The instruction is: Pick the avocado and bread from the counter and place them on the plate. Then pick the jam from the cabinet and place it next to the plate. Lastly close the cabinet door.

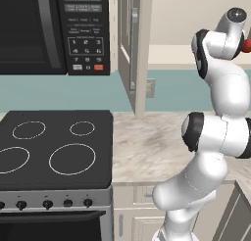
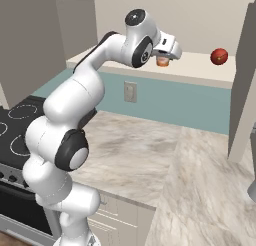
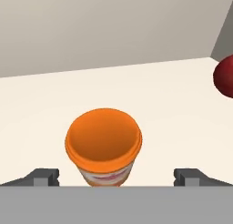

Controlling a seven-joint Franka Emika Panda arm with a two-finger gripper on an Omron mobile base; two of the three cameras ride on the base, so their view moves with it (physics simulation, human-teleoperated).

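Claw (image 3: 116, 176) open astride orange cup (image 3: 103, 145); red fruit cut off.

Brightness: even and soft across all views; nothing burnt out or lost in dark
Shadows: none seen under the orange cup (image 3: 103, 145) on the cabinet shelf (image 3: 173, 100); arm (image 2: 75, 105) shaded on its underside
Glare: dull sheen on the stove top (image 1: 54, 147); small highlight on the red fruit (image 2: 219, 56)
Sharpness: slightly soft and coarse; small button print on the microwave (image 1: 54, 29) unreadable
Distortion: no bending at the edges

Fruit (image 2: 219, 56) glossy red; orange cup (image 3: 103, 145) smooth plastic; counter (image 2: 165, 155) veined marble.
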